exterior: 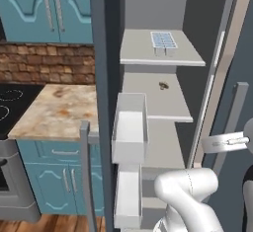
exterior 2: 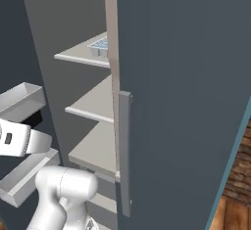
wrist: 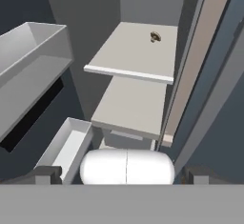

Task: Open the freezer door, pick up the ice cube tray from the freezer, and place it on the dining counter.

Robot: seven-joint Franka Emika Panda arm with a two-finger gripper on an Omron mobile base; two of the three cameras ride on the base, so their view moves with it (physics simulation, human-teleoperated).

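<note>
1. Resting on the upper shelf [exterior: 148, 53] of the open freezer [exterior: 163, 9], the ice cube tray [exterior: 163, 40] lay flat near the shelf's right front, white with a grid of pale blue cubes.
2. From the right base view the ice cube tray [exterior 2: 99, 46] showed partly, its right end hidden behind the edge of the closed plain door [exterior 2: 186, 102].
3. The gripper [wrist: 121, 173] sat well below and in front of the tray, outside the compartment, facing the lower shelves.
4. Its two dark fingertips [wrist: 47, 173] stood far apart at the bottom of the hand view, jaws wide, holding nothing and touching nothing.
5. The freezer door [exterior: 101, 78] stood swung out to the left, its white bins [exterior: 131, 127] stacked on the inner side and its grey bar handle [exterior: 86, 176] upright.
6. A small brown item [exterior: 163, 85] lay on the middle shelf [exterior: 158, 102], too small to identify.
7. Left of the freezer, a marbled countertop [exterior: 59, 110] sat over teal cabinets [exterior: 59, 176].
</note>
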